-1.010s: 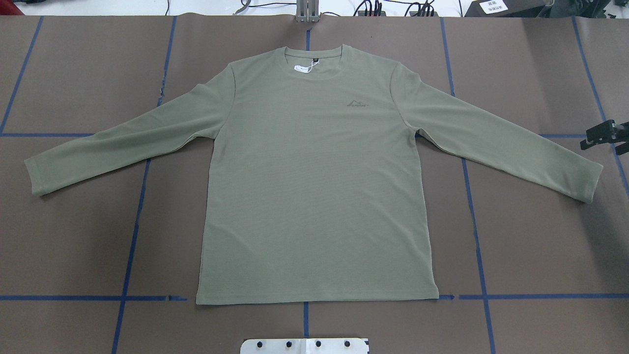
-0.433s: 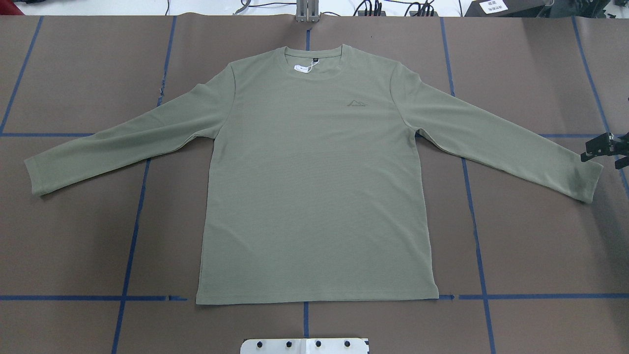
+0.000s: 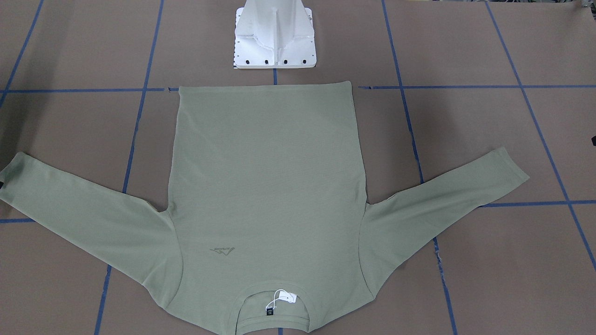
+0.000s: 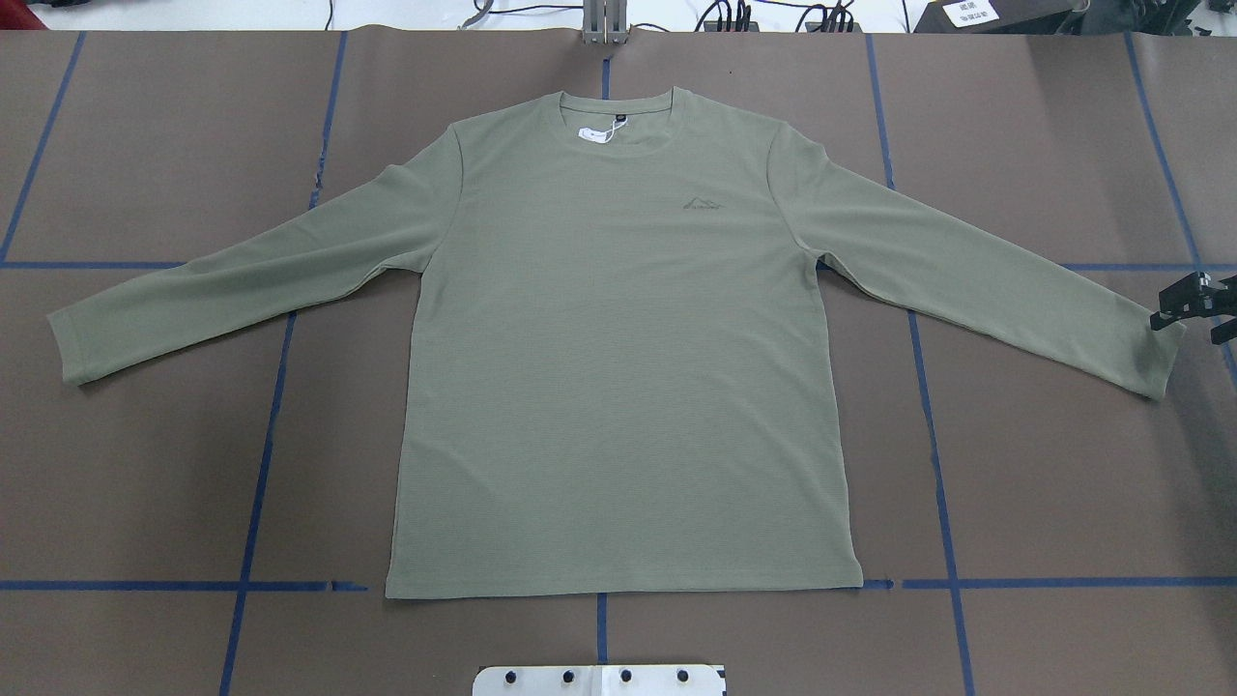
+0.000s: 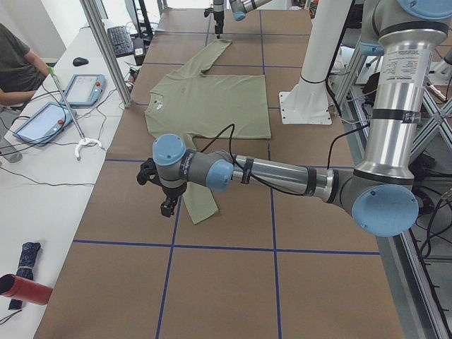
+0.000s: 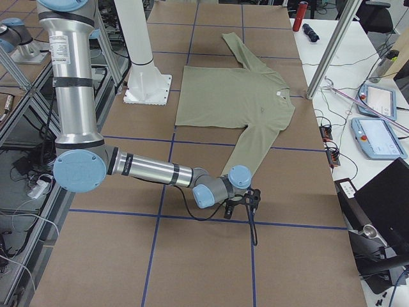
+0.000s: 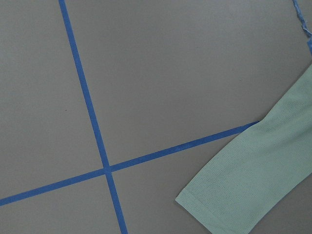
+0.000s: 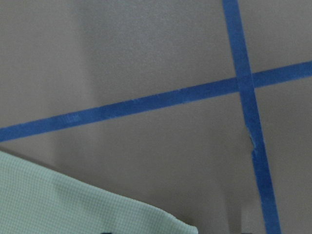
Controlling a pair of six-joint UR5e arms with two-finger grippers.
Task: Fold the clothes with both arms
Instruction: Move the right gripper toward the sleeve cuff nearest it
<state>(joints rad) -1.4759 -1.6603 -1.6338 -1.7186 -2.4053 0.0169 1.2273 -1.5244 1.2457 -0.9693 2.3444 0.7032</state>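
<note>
Lying flat: waffle-knit, long-sleeved shirt (image 4: 618,387).

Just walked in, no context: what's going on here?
A green shirt lies flat and unfolded on the table, sleeves spread, waiting to be folded. The robot's right gripper sits open at one cuff; the left gripper hangs by the other. Neither has lifted any fabric yet.

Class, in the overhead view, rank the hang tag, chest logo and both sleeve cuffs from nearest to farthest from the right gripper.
From the right gripper:
1. Right cuff, view's right, beside it.
2. Chest logo, mid-shirt.
3. Hang tag, at the neckline.
4. Left cuff, view's far left.
</note>
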